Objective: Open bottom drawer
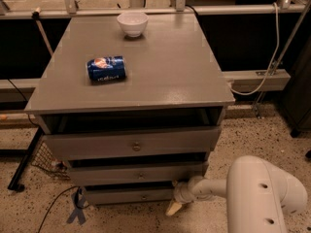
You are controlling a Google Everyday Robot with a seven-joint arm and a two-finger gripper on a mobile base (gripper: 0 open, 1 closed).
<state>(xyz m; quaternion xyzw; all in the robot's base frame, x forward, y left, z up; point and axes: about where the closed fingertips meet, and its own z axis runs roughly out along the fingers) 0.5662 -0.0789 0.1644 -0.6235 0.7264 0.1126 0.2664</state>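
The bottom drawer [127, 196] is the lowest and narrowest grey front of the cabinet, with a tiny round knob [143, 196] at its centre. It stands a little way out from the cabinet body. My gripper [173, 208] hangs low at the drawer's right end, near the floor and right of the knob. It sits at the end of a white forearm [210, 188] that reaches in from the lower right. From here I cannot make out whether it touches the drawer front.
Above are the middle drawer [138, 174] and the wide top drawer [133, 144], both slightly ajar. A blue can [106, 69] and a white bowl [132, 23] rest on the cabinet top. My bulky white arm housing [260, 198] fills the lower right. Cables and a wire basket [48, 161] lie at the left.
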